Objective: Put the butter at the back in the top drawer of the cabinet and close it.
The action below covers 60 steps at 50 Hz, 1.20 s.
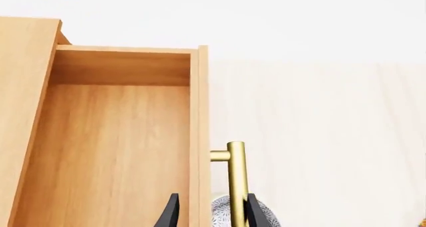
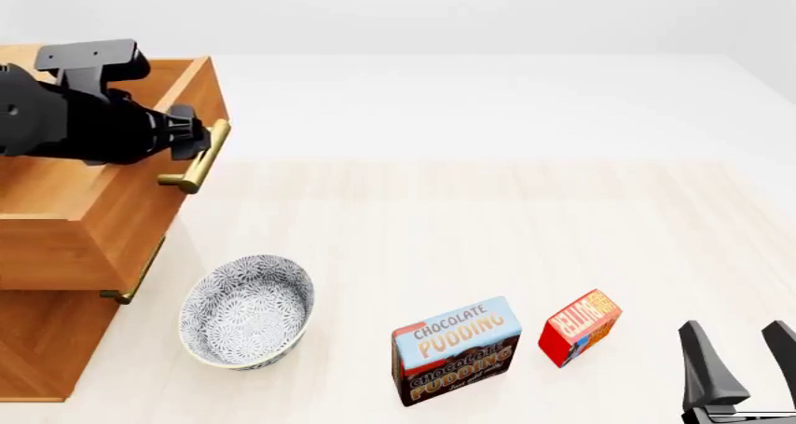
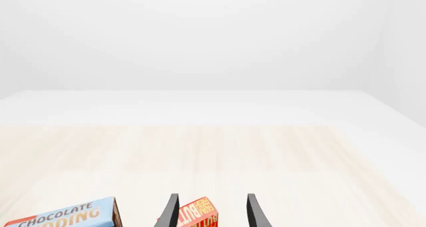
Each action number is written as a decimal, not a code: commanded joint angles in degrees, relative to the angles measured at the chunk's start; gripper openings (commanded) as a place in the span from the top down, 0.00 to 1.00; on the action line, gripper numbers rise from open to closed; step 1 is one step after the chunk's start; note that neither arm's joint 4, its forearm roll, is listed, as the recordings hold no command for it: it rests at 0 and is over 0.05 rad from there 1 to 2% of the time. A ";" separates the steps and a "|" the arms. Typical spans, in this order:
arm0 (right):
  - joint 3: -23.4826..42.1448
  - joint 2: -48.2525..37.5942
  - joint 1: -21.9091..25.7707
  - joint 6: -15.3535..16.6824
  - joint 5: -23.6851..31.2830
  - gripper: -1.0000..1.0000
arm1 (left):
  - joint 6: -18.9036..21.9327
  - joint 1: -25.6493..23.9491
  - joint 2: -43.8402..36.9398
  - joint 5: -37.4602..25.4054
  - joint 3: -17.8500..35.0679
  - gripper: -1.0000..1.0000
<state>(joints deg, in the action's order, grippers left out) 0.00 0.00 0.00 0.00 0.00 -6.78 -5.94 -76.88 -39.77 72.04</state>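
The butter [image 2: 580, 327], a small red-and-orange box, stands on the table near the front right; the right wrist view shows the butter [image 3: 197, 213] ahead of the fingers. My right gripper [image 2: 734, 361] is open, to the right of the box and nearer than it, holding nothing. The cabinet [image 2: 50, 349] stands at the left with its top drawer [image 2: 75, 210] pulled out, and the drawer's inside [image 1: 113, 147] is bare wood. My left gripper [image 2: 186, 144] is at the drawer's brass handle [image 2: 199, 158]. Its fingers [image 1: 171, 212] are spread on either side of the drawer front and the handle [image 1: 238, 177], so it is open.
A blue-and-brown Chocolate Pudding box [image 2: 456, 349] stands just left of the butter. A patterned bowl [image 2: 246, 312] sits on the table in front of the cabinet, below the open drawer. A lower drawer's brass handle [image 2: 137, 275] shows under the top one.
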 commanded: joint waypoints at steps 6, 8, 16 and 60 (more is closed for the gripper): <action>0.00 0.00 0.00 0.00 0.00 0.00 | 0.28 -1.90 -2.28 1.06 -0.23 0.00; 0.00 0.00 0.00 0.00 0.00 0.00 | 0.26 -1.93 -2.45 1.21 -0.31 0.00; 0.00 0.00 0.00 0.00 0.00 0.00 | 0.31 -2.27 -3.43 2.11 -0.91 0.00; 0.00 0.00 0.00 0.00 0.00 0.00 | 0.00 -3.75 -6.31 4.20 -1.60 0.00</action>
<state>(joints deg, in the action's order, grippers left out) 0.00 0.00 0.00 0.00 0.00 -6.66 -9.70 -78.47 -35.88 72.48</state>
